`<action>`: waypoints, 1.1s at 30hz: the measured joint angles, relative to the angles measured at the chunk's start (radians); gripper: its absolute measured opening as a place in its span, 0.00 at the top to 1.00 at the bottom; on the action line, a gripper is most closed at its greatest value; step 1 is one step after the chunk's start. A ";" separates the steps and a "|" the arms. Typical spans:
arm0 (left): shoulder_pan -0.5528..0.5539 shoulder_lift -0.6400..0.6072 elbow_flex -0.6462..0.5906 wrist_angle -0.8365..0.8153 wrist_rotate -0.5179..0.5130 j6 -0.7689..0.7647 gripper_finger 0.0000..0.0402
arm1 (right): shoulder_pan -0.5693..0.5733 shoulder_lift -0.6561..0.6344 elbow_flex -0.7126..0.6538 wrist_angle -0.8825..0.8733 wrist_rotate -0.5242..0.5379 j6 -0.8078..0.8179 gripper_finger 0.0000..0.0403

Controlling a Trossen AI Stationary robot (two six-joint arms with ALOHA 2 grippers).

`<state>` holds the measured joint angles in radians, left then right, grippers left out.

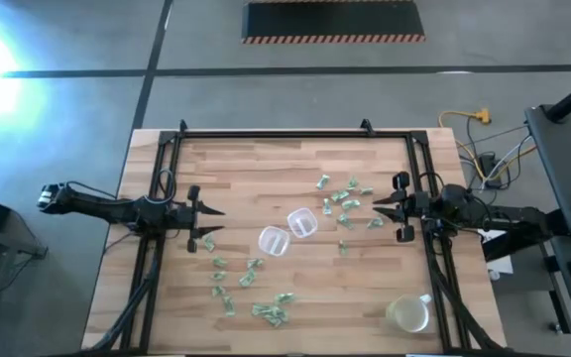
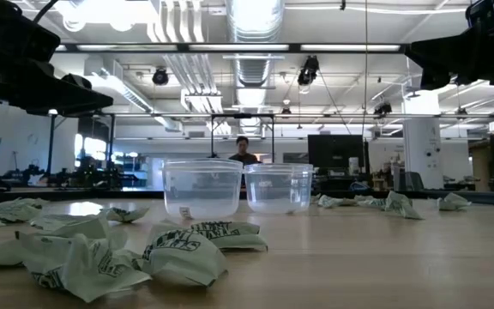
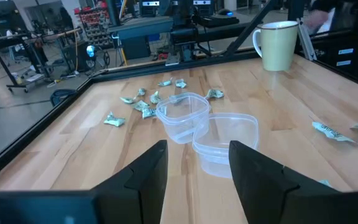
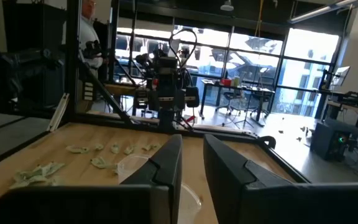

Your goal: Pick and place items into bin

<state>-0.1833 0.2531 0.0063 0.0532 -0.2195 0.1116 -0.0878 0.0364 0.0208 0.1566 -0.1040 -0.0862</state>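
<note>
Wrappers (image 2: 183, 249) show dark print, unreadable.

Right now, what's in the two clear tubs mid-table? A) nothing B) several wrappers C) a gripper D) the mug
A: both tubs look empty in the low and left wrist views, the wrappers lie scattered on the table around them, and the mug stands apart near a corner.

Wooden table (image 1: 266, 169), scattered items (image 1: 345, 203), two clear tubs (image 1: 287, 231), mug (image 1: 409, 313)

I see my left gripper (image 3: 196, 171) spread above bare wood, facing 2 small clear plastic tubs (image 3: 182, 116), crumpled green-and-white wrappers (image 3: 143, 104) and a yellowish-white mug (image 3: 277, 45).
</note>
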 joint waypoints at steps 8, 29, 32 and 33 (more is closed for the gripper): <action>0.000 0.000 0.000 0.000 0.000 0.000 0.61 | 0.000 0.000 0.000 0.000 0.000 0.000 0.86; 0.000 0.000 0.000 0.000 0.000 0.000 0.61 | 0.000 0.000 0.000 0.001 0.000 0.000 0.86; 0.000 0.000 0.000 0.000 0.000 0.000 0.61 | 0.000 0.000 0.000 0.003 0.000 0.020 0.86; 0.000 0.000 0.000 0.000 0.000 0.000 0.61 | 0.000 0.000 0.000 0.003 0.000 0.042 0.86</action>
<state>-0.1833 0.2531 0.0063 0.0532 -0.2195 0.1116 -0.0876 0.0363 0.0206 0.1600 -0.1040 -0.0438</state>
